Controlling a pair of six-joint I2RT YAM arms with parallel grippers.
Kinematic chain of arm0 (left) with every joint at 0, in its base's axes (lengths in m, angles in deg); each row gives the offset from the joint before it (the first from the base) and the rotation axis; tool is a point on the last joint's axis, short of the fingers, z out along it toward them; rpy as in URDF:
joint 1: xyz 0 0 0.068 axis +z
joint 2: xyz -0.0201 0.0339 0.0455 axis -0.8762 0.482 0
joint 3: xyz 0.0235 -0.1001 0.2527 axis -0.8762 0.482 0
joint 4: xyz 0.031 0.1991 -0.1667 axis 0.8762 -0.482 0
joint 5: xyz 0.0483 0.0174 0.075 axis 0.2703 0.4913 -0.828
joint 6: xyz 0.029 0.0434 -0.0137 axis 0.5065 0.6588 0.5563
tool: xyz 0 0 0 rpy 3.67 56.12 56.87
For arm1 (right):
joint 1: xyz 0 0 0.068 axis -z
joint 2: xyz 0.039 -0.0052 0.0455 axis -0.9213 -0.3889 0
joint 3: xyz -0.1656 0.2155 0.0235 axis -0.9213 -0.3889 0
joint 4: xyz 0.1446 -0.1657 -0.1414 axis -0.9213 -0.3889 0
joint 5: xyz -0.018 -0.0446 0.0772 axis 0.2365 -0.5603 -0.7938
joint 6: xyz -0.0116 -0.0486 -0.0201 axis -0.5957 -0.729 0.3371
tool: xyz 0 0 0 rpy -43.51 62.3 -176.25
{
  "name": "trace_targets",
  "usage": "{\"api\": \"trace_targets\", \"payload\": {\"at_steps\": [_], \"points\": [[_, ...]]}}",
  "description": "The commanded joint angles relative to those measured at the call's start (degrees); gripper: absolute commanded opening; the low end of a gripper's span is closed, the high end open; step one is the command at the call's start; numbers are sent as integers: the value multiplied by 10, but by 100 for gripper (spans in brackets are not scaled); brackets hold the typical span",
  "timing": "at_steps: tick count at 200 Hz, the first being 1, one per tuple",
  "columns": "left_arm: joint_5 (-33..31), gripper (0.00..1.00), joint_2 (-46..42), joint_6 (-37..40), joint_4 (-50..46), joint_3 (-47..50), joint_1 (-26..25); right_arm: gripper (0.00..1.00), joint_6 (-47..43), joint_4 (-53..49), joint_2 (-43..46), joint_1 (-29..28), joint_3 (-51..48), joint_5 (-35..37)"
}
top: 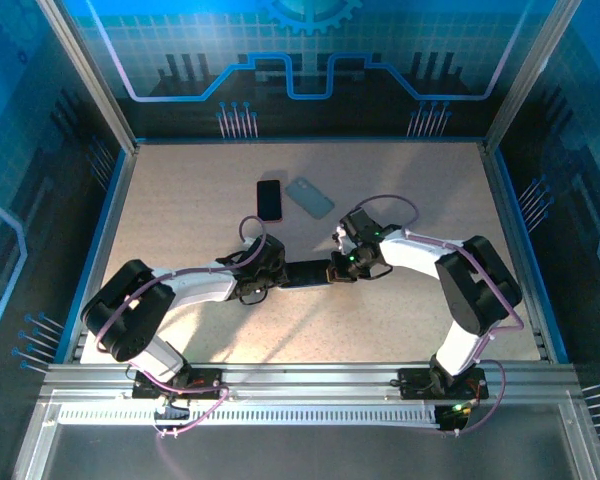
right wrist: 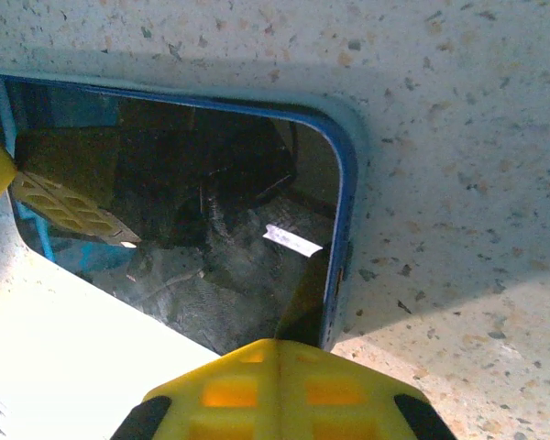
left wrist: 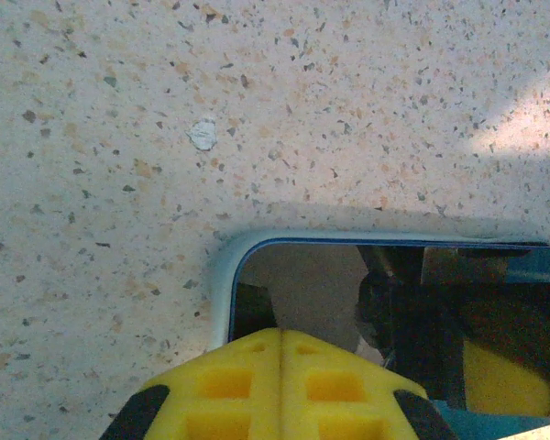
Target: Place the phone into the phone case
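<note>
Flanking the dark-screened, blue-rimmed phone (top: 305,275) at frame centre, the left claw (left wrist: 281,337) and right claw (right wrist: 277,346) are pinched closed.

The overhead view is sharp but unevenly lit, its surface (top: 180,210) pale with soft shadows. Close to the lens, the left gripper (left wrist: 280,337) and right gripper (right wrist: 277,346) blur. Ahead of the right one the phone (right wrist: 183,192) screen mirrors dark reflections, and a blown-out bright patch lies to its left.

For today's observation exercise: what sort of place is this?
Probably an enclosed robot test cell: a silver aluminium frame post, a blue circuit-patterned wall panel, and a speckled beige tabletop.
</note>
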State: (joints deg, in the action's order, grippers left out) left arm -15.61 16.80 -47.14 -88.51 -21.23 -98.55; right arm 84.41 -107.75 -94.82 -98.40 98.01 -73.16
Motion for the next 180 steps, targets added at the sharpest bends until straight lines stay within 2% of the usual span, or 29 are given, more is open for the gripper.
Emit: {"api": "trace_targets", "payload": {"at_steps": [1,138,157,180], "points": [[-16,0,36,-7,-42,28,-3,0,-10,-12,-82,-39,-33,54],[-16,0,70,-42,-59,28,-2,0,-5,23,-156,-56,-46,28],[-17,0,74,-44,-63,23,-3,0,-8,17,-141,-54,-45,31],[-20,0,72,-41,-71,14,-2,0,-16,-10,-83,-40,-28,31]]}}
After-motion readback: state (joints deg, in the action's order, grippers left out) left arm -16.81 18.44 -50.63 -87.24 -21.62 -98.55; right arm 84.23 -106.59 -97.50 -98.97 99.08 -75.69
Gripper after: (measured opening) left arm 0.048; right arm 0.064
